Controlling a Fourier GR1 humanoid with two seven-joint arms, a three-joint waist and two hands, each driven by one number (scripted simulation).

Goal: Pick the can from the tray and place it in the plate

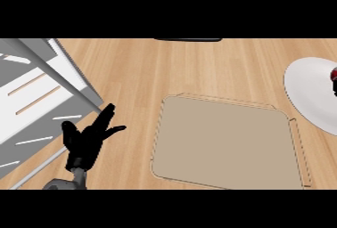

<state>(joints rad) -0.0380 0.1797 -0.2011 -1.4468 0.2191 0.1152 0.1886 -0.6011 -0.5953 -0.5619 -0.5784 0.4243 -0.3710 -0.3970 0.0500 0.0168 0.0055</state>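
A tan square tray (223, 142) lies in the middle of the wooden counter with nothing on it. A white plate (309, 91) sits at the right edge, partly cut off. On the plate, at the very edge of the view, a small dark red object (334, 80) shows; it may be the can, mostly out of frame. My left hand (85, 138) rests at the lower left, fingers straight and pointing up, holding nothing. Of my right hand only a black fingertip shows, at the right edge by the red object.
A grey and white sloped structure (36, 98) fills the left side beside my left hand. A dark object (187, 39) lies at the counter's far edge.
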